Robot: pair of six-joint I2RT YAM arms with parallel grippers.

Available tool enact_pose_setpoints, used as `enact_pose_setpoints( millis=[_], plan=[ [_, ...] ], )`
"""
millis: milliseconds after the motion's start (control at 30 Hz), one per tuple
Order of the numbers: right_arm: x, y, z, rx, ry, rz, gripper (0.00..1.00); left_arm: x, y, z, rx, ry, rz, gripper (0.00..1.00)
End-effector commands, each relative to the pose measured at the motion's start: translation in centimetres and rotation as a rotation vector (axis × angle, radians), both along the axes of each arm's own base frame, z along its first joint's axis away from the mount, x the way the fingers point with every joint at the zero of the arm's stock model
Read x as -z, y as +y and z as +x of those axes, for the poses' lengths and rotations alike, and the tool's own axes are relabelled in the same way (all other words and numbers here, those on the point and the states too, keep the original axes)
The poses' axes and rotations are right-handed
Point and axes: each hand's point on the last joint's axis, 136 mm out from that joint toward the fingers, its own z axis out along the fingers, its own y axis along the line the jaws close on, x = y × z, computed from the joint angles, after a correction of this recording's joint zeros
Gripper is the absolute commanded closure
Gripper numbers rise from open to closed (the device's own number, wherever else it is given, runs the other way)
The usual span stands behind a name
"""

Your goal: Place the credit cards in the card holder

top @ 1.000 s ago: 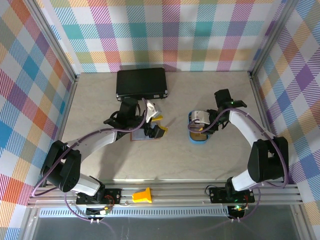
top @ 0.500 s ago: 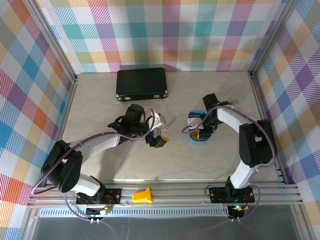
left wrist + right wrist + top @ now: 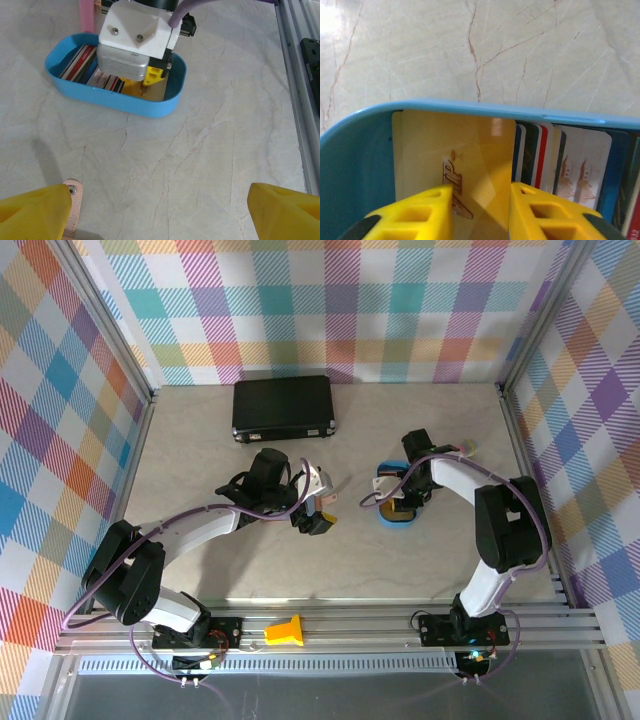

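Credit card [image 3: 436,142] directly below right pincer [image 3: 481,194]

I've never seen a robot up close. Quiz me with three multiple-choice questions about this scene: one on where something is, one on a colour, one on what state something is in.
1. Where does the right gripper reach? A into a cup; B into the blue tray; C into a drawer.
2. What colour is the card just ahead of its fingers? A gold; B green; C purple.
3. How is the left gripper? A shut on a pen; B shut on a spoon; C wide open, nothing between its fingers.
Answers: 1 B, its fingers sit inside the tray's rim; 2 A, a gold face shows between the fingers; 3 C, its two fingers stand far apart over bare table.
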Motion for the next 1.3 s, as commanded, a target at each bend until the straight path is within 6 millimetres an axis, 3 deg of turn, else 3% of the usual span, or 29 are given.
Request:
enact_pose_setpoints(
  millis=[0,200,467,667,833,1100,1267],
  plan=[
    [1.9,-0.8,0.1,0.016,0.002,-0.054,0.82,0.0,-0.1,-0.3,0.021,-0.011,0.002,0.09],
    [1.0,-0.9,0.7,0.032,-0.040,-0.055,1.00,0.1,-0.2,-0.3,0.022,-0.005,0.002,0.09],
    [-1.5,-0.7,0.0,0.038,-0.027,-0.029,1.00,0.3,-0.3,-0.5,0.030,0.008,-0.003,0.09],
    [-4.8,-0.7,-2.2,0.052,0.054,0.016,1.00,0.3,-0.4,-0.7,0.043,0.009,-0.018,0.08],
    [-6.1,-0.6,-3.4,0.073,0.094,0.048,1.00,0.3,-0.5,-0.7,0.042,0.012,-0.021,0.09],
    [-7.7,0.0,-3.7,0.105,0.115,0.106,1.00,0.5,-0.6,-0.9,0.044,0.017,-0.021,0.08],
    [-11.0,0.8,-1.7,0.269,0.084,0.260,1.00,0.5,-0.7,-0.8,0.040,0.016,-0.020,0.08]
  ],
)
